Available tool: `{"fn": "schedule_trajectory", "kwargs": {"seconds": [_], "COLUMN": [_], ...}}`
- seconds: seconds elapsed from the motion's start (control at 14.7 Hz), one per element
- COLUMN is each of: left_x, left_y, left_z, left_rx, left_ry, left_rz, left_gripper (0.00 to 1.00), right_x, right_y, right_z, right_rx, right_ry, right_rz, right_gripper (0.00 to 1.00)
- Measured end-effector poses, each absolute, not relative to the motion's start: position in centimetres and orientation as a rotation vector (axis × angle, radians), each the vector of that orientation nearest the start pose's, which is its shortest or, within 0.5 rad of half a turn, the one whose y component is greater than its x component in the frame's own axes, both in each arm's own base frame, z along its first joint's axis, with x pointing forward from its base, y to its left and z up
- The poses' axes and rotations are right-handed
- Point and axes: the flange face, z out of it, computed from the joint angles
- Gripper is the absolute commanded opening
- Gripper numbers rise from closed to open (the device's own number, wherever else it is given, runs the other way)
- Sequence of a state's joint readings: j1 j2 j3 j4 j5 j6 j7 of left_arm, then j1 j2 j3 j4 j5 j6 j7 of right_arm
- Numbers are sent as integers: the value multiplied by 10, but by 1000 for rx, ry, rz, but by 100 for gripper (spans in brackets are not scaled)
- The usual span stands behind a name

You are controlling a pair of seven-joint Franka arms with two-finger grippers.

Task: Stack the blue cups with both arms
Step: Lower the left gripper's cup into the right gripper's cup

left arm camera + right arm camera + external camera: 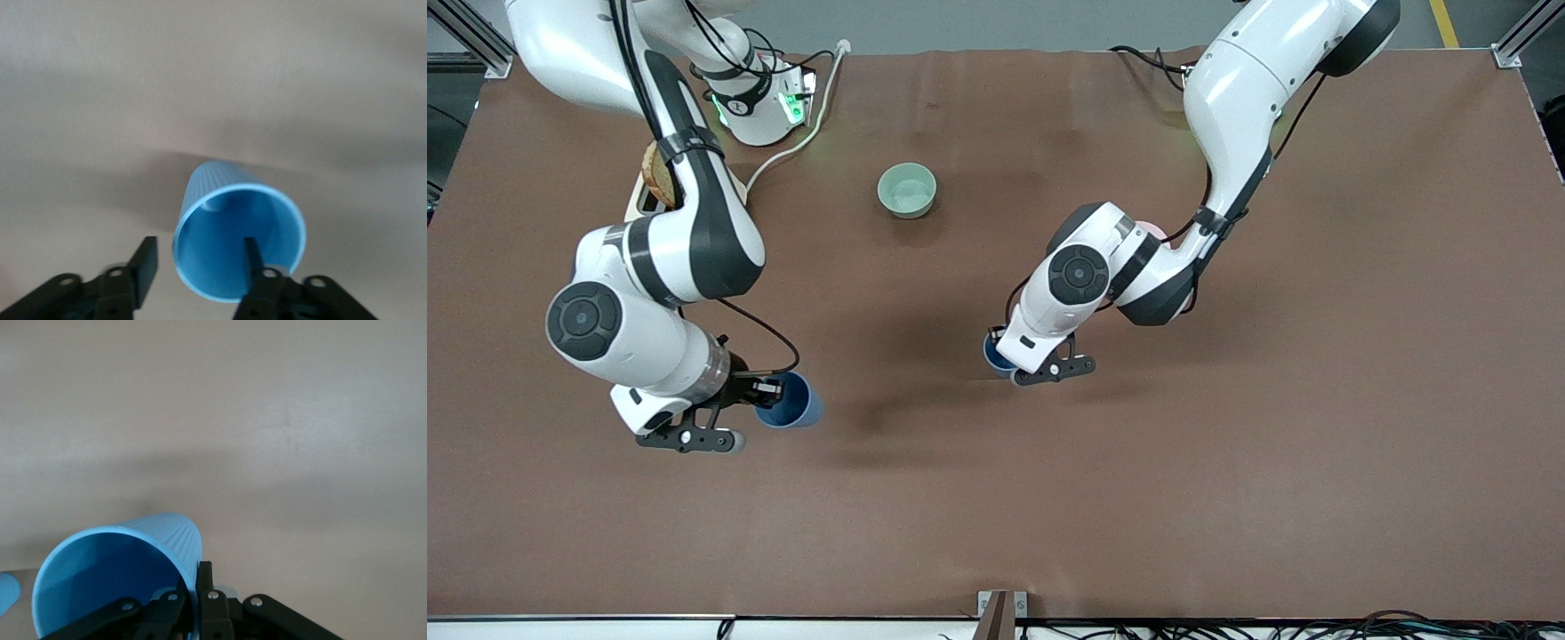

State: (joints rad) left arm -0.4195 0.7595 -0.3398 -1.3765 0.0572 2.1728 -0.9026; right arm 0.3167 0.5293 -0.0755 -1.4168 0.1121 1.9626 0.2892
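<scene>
In the front view, the left hand (1021, 363) hid most of one blue cup (996, 354), while the right hand (769, 391) pinched the rim of the other blue cup (791, 402) above the surface (1227, 444); the green bowl (907, 190) looked empty. In the left wrist view, its fingers (253, 257) stood apart astride the cup's rim, one inside, not visibly clamped. In the right wrist view, closed fingers (204, 580) gripped the cup wall, its rim partly cut off.

No legible text, labels, brands or numbers anywhere. Small dark mark on the right arm's base (740, 104), too small to read.

Pale green bowl (907, 190) mid-table, pink bowl (1154, 233) mostly hidden under arm.
</scene>
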Motion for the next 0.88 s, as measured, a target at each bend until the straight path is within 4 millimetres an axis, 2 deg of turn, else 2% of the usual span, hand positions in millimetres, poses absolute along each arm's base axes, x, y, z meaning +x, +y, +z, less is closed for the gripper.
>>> {"fn": "schedule_trajectory", "kwargs": {"seconds": [0.14,0.2,0.27,0.48,0.68,0.75,0.88], "left_x": [595,605,615,638,638,634,626], "left_y": [-450,-435,-415,-335,-271,-248,-216], "left_z": [325,350,375,448,508,529,566], "left_rx": [-3316,-3316,-3303,-3207,-3119,-3099,-3076], "left_ry": [-385,-378,-345,-101,52,93,120], "left_rz": [34,-23,-77,-178,-186,-176,-191], "left_gripper": [100,100,100,100,100,100,100], "right_x": [674,668,661,635,600,588,576], "right_y": [218,238,259,328,400,424,456], "right_z": [396,398,401,413,407,398,376], "right_rx": [-3022,-3004,-2992,-2973,-2962,-2955,-2937], "right_ry": [134,134,135,118,98,102,129], "right_rz": [24,32,32,20,15,5,-35], "right_gripper": [1,1,1,1,1,1,1]}}
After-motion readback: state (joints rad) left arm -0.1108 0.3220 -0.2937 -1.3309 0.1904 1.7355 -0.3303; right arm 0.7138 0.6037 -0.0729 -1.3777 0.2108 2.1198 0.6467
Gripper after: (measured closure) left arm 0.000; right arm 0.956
